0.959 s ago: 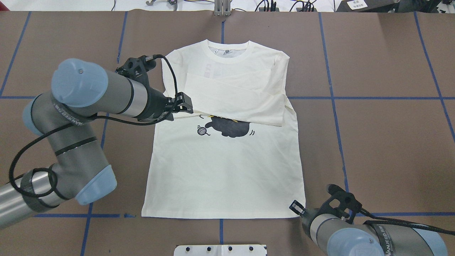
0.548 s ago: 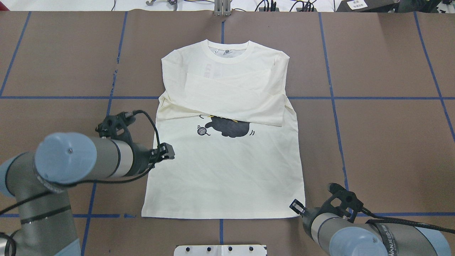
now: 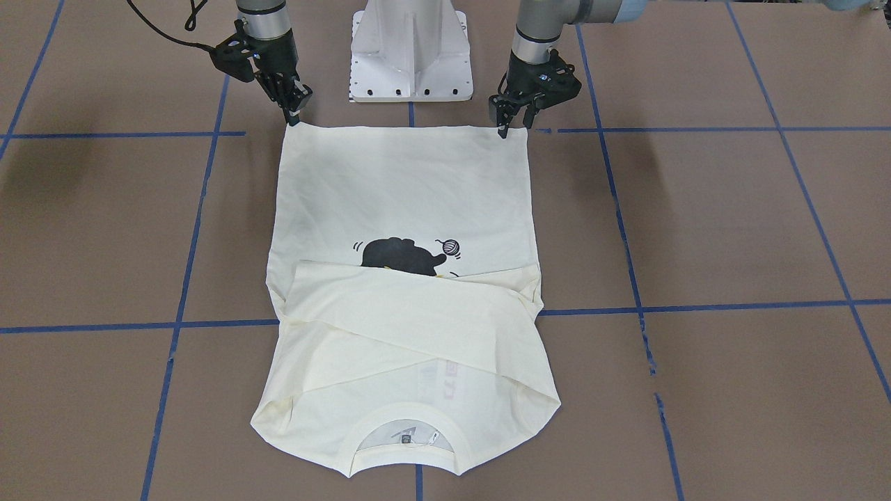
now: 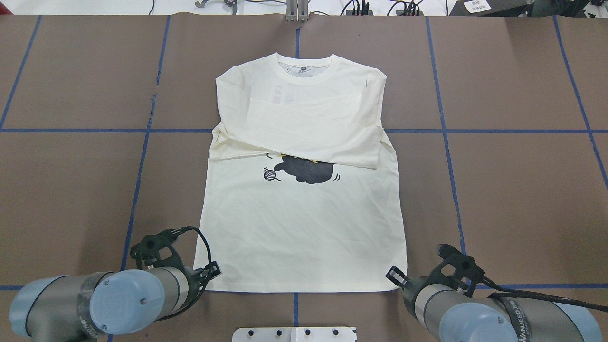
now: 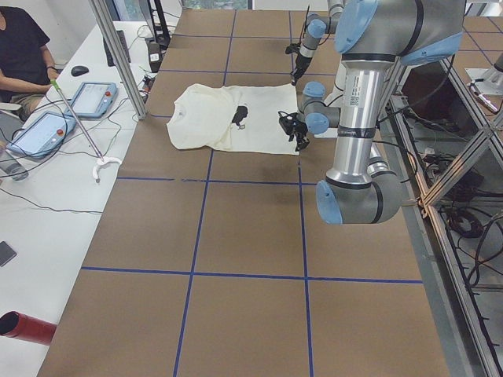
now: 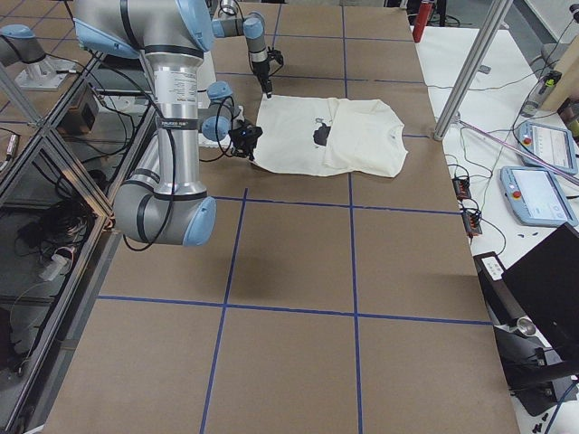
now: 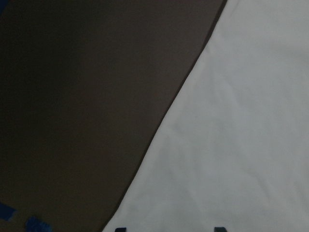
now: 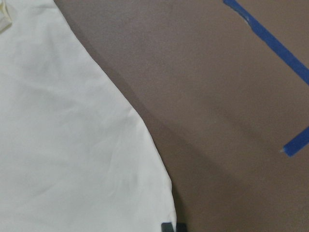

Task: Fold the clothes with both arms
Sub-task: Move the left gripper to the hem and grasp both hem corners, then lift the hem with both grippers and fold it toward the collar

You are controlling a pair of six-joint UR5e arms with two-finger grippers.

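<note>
1. Cream long-sleeved T-shirt (image 4: 304,228): laid flat, print side up, near the middle of the brown table (image 4: 522,190); collar (image 4: 306,64) at the far side from the robot, hem at the near edge.
2. Sleeves (image 4: 308,133): both folded across the chest, one lying over the other, covering the top of the print.
3. Print: black cat (image 4: 306,171) partly showing below the folded sleeves, yarn ball (image 4: 270,175) just beside it.
4. Left gripper (image 3: 511,125): poised at the hem corner on the robot's left; jaws released, fingertips (image 7: 219,229) spread wide over cloth in the wrist view, the shirt's side edge running past them.
5. Right gripper (image 3: 293,117): down at the opposite hem corner; jaws clenched, tips (image 8: 166,227) close together right where the cloth's corner ends, apparently pinching it.
6. Blue tape lines (image 4: 517,130): grid across the table, one crossing under the shirt.
7. White base pedestal (image 3: 411,49): between the two arms, just behind the hem.
8. Side views: both arms at the shirt's near edge; a seated person (image 5: 23,55) at a side bench.
</note>
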